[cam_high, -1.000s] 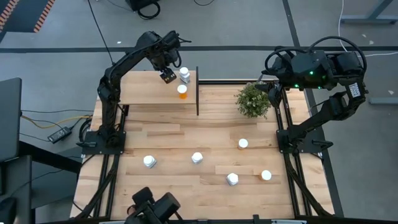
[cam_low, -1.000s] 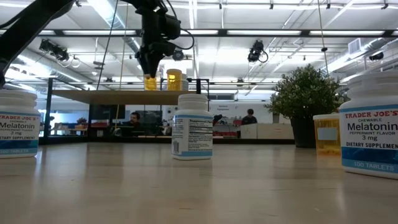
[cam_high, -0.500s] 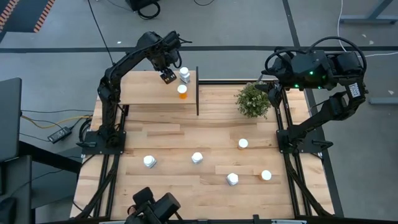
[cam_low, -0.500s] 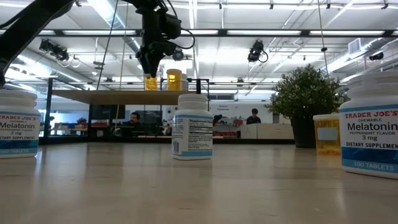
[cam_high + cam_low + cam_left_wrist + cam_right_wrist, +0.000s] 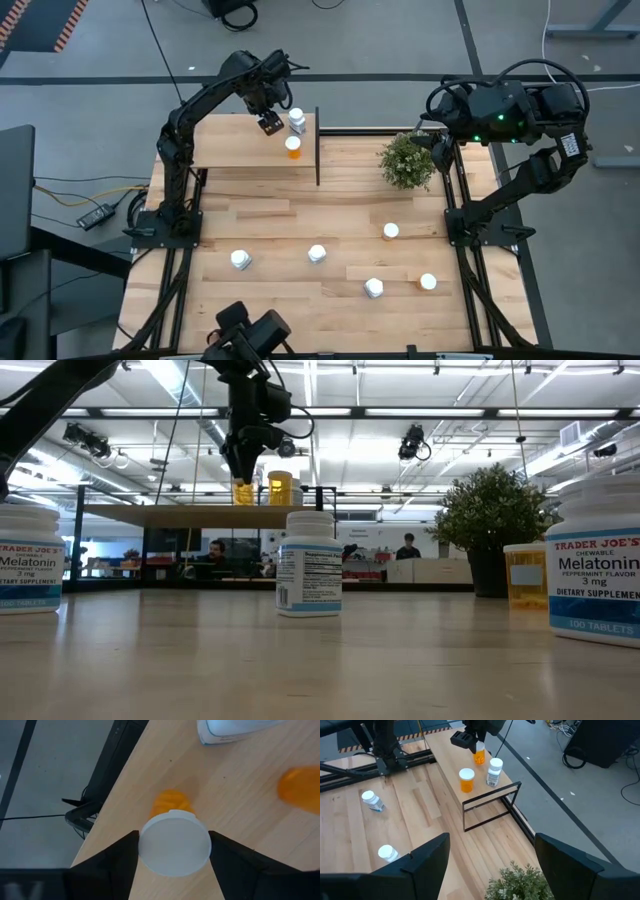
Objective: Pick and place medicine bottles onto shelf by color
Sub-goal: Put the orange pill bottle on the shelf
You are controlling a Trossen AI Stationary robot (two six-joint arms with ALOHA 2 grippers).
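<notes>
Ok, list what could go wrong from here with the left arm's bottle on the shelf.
1. The left gripper is shut on an orange bottle near the shelf's far edge; released off-balance, it could tip onto the floor.
2. A white bottle and another orange bottle stand close by; withdrawing might knock them.
3. White beside orange on one side may break the colour sorting.

Three bottles stand on the shelf, five on the table.
</notes>
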